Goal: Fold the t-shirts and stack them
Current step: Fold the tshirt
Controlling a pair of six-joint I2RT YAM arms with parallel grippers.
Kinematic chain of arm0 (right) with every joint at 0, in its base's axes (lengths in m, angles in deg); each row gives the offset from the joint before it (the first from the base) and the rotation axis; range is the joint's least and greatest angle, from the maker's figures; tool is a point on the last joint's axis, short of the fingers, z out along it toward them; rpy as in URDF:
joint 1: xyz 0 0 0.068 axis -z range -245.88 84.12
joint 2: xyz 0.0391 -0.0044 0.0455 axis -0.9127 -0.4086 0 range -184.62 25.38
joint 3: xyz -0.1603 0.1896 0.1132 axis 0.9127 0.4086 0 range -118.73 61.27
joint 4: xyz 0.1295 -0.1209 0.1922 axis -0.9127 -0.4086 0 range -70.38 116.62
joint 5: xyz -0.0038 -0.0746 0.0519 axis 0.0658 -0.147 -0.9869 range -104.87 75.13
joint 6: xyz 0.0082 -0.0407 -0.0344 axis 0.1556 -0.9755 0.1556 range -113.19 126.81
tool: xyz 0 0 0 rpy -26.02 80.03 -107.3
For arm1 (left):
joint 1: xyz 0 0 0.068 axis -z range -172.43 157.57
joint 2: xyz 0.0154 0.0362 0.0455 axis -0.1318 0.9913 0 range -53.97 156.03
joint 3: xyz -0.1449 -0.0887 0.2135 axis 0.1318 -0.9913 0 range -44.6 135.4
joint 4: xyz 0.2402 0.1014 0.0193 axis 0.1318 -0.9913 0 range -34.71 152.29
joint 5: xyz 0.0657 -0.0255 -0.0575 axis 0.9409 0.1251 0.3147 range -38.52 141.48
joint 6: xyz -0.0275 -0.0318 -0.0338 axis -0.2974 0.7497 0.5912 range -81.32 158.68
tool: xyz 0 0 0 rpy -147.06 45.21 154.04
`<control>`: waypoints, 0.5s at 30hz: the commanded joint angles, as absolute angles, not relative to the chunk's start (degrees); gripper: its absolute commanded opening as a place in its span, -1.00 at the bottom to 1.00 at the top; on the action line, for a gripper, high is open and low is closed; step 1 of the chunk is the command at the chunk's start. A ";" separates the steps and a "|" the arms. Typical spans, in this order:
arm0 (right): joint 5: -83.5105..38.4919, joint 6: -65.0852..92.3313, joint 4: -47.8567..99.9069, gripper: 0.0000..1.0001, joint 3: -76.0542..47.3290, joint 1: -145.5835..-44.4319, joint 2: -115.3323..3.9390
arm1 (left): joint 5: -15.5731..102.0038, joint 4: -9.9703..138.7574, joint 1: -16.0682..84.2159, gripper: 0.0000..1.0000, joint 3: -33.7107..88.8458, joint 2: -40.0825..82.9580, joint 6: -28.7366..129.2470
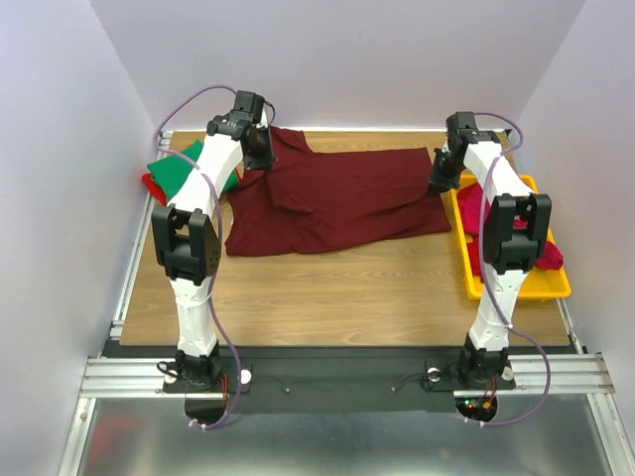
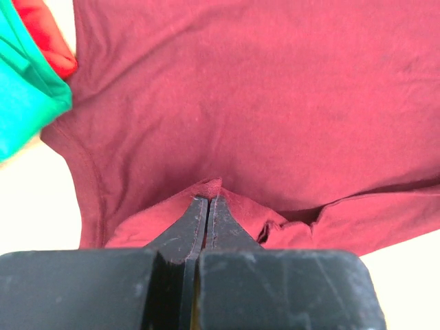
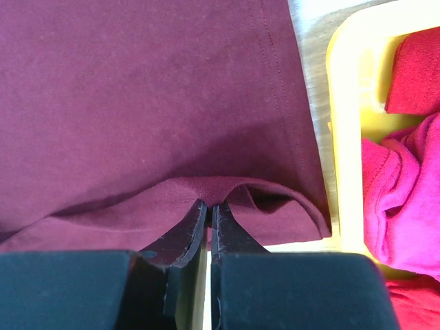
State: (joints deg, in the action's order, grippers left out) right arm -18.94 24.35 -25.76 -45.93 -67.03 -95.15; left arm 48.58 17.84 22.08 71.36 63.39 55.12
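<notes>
A dark maroon t-shirt [image 1: 337,198] lies spread across the far half of the table. My left gripper [image 1: 260,157] pinches its far left edge; in the left wrist view the gripper [image 2: 207,198] is shut on a raised fold of the maroon cloth [image 2: 261,103]. At the shirt's far right edge my right gripper [image 1: 440,180] does the same. The right wrist view has that gripper [image 3: 210,204] shut on a lifted hem of the maroon t-shirt [image 3: 137,89]. Folded green [image 1: 189,167] and red [image 1: 154,184] t-shirts lie at the far left. Bright pink [image 3: 402,199] and red [image 3: 416,72] t-shirts sit in the tray.
The yellow plastic tray [image 1: 516,288] stands along the right side of the table, its rim [image 3: 344,137] just right of the maroon hem. Bare wood [image 1: 337,297] runs between the shirt and the arm bases. White walls close in the back and both sides.
</notes>
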 commanded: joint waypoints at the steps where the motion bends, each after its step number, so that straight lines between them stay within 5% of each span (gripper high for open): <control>1: -18.12 24.21 -25.06 -0.99 -47.80 -66.58 -95.90 | 48.75 15.97 21.11 -1.00 76.24 64.24 54.14; 15: -15.84 24.04 -25.06 -0.99 -47.80 -66.41 -96.26 | 50.59 14.04 19.80 -1.00 84.16 70.05 56.33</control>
